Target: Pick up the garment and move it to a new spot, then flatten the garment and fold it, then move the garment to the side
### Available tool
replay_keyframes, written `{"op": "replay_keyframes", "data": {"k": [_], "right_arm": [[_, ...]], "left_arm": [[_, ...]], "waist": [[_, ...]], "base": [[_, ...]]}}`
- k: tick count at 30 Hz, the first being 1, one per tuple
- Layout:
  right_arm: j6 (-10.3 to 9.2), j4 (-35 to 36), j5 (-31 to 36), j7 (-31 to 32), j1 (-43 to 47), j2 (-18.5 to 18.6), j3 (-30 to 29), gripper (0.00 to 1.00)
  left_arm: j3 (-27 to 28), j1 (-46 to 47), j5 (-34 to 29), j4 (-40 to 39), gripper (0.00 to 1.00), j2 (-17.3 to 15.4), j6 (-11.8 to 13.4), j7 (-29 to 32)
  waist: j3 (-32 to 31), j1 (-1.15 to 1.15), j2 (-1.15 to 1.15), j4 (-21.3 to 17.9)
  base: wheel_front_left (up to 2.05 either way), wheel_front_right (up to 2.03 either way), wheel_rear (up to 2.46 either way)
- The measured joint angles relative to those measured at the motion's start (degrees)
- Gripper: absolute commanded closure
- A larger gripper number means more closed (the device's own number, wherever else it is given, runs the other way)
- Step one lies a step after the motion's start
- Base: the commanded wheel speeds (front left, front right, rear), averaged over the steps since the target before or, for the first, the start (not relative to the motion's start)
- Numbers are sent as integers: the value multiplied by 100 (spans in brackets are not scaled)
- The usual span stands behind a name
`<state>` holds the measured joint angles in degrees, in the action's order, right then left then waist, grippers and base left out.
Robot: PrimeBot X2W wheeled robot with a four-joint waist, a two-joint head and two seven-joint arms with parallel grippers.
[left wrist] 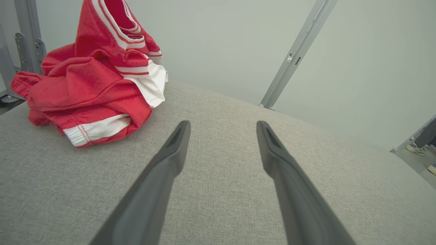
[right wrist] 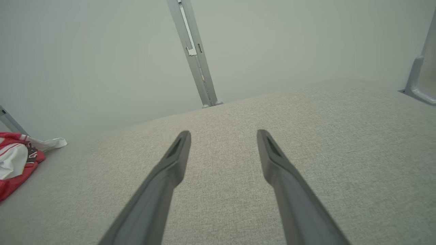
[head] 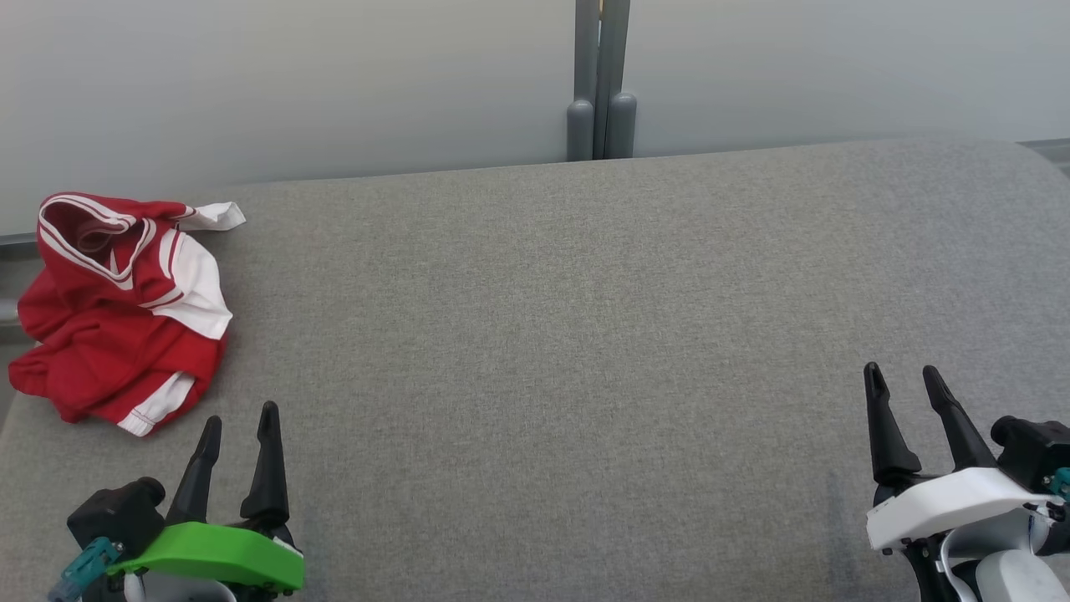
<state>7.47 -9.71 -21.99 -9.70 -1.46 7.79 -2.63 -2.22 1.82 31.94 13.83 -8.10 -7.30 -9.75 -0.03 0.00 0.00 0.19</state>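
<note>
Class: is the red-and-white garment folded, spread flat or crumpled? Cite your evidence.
Crumpled: the red-and-white garment sits as a bunched, raised heap with uneven overlapping folds on the grey fabric surface, with no neat edges.

garment [head: 117,309] on table [head: 543,334], far left
</note>
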Motion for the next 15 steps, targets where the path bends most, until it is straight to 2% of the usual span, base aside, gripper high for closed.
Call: {"op": "replay_keyframes", "data": {"k": [15], "right_arm": [[0,0,742,-187,79,49,-2,0]], "left_arm": [[-58,-92,-479,124,0,-37,-1,-194]], "waist": [[-27,0,0,21]], "base": [[0,0,0]]}}
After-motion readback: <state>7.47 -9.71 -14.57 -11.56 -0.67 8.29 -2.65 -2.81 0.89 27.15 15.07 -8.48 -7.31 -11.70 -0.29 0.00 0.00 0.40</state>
